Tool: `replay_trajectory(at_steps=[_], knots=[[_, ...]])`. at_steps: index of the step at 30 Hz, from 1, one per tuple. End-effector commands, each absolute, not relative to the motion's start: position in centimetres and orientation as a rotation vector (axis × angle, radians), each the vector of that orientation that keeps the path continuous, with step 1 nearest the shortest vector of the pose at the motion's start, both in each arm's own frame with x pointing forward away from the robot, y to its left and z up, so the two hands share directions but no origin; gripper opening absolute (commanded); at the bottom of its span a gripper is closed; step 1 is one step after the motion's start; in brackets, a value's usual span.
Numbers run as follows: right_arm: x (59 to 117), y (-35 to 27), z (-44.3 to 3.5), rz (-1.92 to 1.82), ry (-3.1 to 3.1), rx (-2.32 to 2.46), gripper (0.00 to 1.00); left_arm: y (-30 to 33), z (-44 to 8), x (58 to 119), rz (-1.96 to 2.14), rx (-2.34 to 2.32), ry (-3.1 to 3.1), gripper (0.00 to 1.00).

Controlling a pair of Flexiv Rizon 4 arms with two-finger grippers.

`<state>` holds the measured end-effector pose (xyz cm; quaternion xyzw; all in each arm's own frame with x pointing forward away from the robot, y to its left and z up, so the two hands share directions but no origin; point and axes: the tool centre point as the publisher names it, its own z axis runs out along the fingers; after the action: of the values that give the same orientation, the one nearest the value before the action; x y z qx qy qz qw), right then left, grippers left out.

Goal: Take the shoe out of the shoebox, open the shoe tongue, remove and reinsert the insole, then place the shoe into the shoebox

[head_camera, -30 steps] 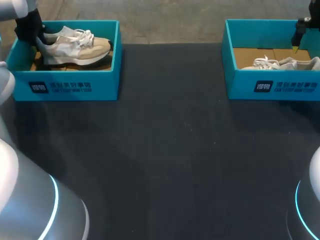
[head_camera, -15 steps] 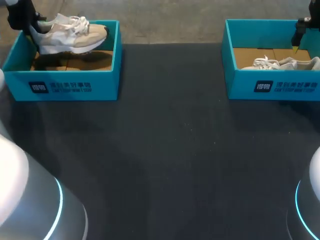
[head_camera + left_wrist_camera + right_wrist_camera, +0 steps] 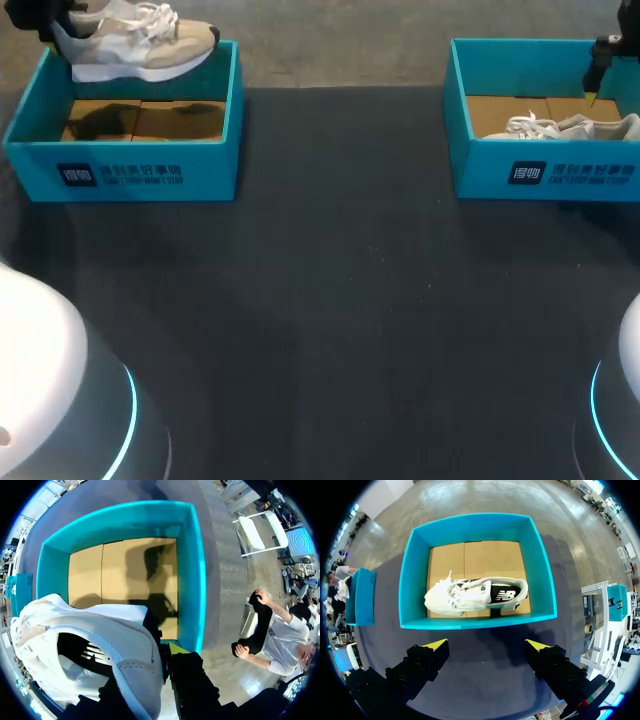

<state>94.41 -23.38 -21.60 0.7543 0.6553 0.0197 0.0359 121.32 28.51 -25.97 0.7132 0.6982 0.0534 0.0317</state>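
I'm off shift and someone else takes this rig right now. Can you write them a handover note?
Left pincer: shut on the heel of the white and beige sneaker, held above the left teal cardboard shoebox.
Right pincer: open, holding nothing, above the right teal shoebox, where a second white sneaker lies.
Done: sneaker out of its box.
To do: set it down, open the tongue, remove and reinsert the insole, rebox it.

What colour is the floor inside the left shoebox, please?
The left teal cardboard shoebox's floor is tan brown, clearest in the left wrist view.
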Motion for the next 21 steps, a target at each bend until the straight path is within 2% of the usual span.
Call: replay_trajectory(at_steps=[1, 21], knots=[[94.4, -23.4, -21.6, 0.060, 2.012, 2.316, 1.00, 27.8, -22.2, 117.1, 0.266, 2.147, 2.130, 0.00], [94.4, -23.4, -21.6, 0.060, 2.012, 2.316, 1.00, 24.1, -16.1, 107.4, 0.359, 2.127, 2.116, 0.00]])
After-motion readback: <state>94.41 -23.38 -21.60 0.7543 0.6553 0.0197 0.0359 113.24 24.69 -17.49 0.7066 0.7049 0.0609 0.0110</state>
